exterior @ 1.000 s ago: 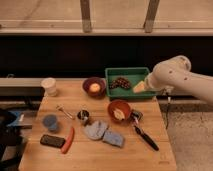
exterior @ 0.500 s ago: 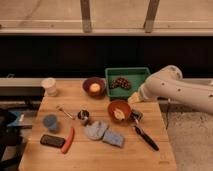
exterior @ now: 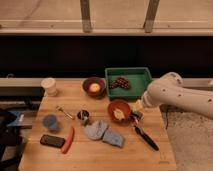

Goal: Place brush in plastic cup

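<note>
Gripper (exterior: pixel 136 115) open, apparently well above the head end of the brush (exterior: pixel 146 136) lying at the table's (exterior: pixel 90 156) 4 o'clock; risk: an off-centre close clips the orange bowl (exterior: pixel 119 110) beside it or skids the slim handle, far from the plastic cup (exterior: pixel 49 121) at 9 o'clock

Table (exterior: pixel 100 157) carried all items noted. Along the rear, left to right, stood the tall cup (exterior: pixel 49 86), the rear bowl (exterior: pixel 94 86) and the tray (exterior: pixel 139 80), the last two side by side. The front bowl (exterior: pixel 119 109) stood before the tray's left half. The gripper (exterior: pixel 136 116) was just right of the front bowl, over the head end of the brush (exterior: pixel 145 137), which lay running toward the front right. The metal cup (exterior: pixel 83 115) stood left of the front bowl, and the plastic cup (exterior: pixel 49 121) further left, well apart from the brush. Before these lay a flat device (exterior: pixel 52 141), a stick (exterior: pixel 68 140) just to its right, then two pads (exterior: pixel 95 130) at centre front
</note>
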`<state>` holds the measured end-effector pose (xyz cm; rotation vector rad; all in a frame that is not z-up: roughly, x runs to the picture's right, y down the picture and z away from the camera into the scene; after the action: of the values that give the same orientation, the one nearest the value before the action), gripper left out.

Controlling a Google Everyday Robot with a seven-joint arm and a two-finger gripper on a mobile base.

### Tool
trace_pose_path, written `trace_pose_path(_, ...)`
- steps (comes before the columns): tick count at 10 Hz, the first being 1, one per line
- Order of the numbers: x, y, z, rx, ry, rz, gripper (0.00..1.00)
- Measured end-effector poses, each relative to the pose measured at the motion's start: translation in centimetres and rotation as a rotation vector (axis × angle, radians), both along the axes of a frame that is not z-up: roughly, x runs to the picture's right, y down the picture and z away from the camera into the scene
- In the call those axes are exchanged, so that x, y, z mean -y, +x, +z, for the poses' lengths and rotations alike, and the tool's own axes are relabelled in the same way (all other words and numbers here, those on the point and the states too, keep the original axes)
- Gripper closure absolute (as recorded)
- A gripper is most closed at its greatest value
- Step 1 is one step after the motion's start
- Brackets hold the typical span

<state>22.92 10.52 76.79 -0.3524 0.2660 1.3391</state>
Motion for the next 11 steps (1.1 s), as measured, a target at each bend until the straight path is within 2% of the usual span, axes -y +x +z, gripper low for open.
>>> trace_pose_path(2, -2.4, 0.7, 1.4, -0.025, -0.064, 0.003, 0.20)
trace_pose_path(3, -2.7, 0.5, 1.7, -0.025, -0.074, 0.001, 0.20)
trace_pose_path(8, -2.7, 0.5, 1.7, -0.023, -0.076, 0.000, 0.20)
trace_pose_path(11, -3.8, -1.0, 2.7, 0.002, -0.112, -0.029, 0.20)
